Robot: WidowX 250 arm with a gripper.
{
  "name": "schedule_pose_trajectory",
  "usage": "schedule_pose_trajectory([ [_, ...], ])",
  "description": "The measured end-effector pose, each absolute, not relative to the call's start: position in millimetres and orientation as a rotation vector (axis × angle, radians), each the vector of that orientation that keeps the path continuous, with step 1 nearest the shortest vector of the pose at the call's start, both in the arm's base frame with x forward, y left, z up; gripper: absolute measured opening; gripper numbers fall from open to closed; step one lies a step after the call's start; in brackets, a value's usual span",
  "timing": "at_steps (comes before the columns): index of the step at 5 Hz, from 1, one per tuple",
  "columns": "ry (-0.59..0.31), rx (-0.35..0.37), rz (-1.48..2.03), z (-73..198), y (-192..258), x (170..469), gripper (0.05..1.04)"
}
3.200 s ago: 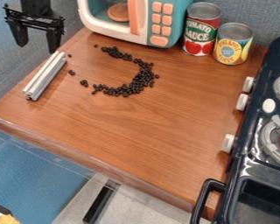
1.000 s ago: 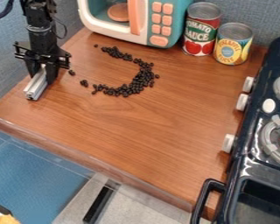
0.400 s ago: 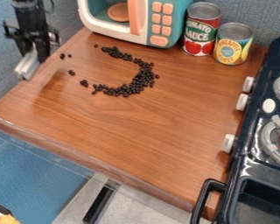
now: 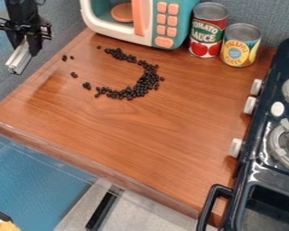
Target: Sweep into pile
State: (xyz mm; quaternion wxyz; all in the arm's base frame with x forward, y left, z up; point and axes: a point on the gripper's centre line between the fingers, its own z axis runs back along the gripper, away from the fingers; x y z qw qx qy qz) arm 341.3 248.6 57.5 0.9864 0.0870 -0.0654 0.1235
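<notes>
The tool (image 4: 25, 39) grips the metal bar (image 4: 19, 58) near one end, leaving its length free, probably to serve as a sweeping edge. Both hang at the upper left, apart from the black beans (image 4: 148, 81), which curve across the counter (image 4: 147, 140) with a few strays; that raised position likely lets the bar come down outside them.

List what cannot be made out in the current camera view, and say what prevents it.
In the camera view:
- Metal bar: upper end, hidden by the gripper.
- Black beans: exact count, too small and crowded.
- Toy microwave: top, cut off by the top edge.
- Stove: far side, cut off by the right edge.
- Orange-tipped object: mostly cut off at the lower-left corner.
</notes>
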Motion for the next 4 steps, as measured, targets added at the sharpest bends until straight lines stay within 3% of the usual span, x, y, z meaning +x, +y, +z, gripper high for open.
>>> schedule_pose_trajectory([
  [2,-0.125,0.124,0.159,49.4,242.1,345.7,0.395],
  [4,-0.107,0.120,0.175,42.2,245.3,350.7,0.395],
])
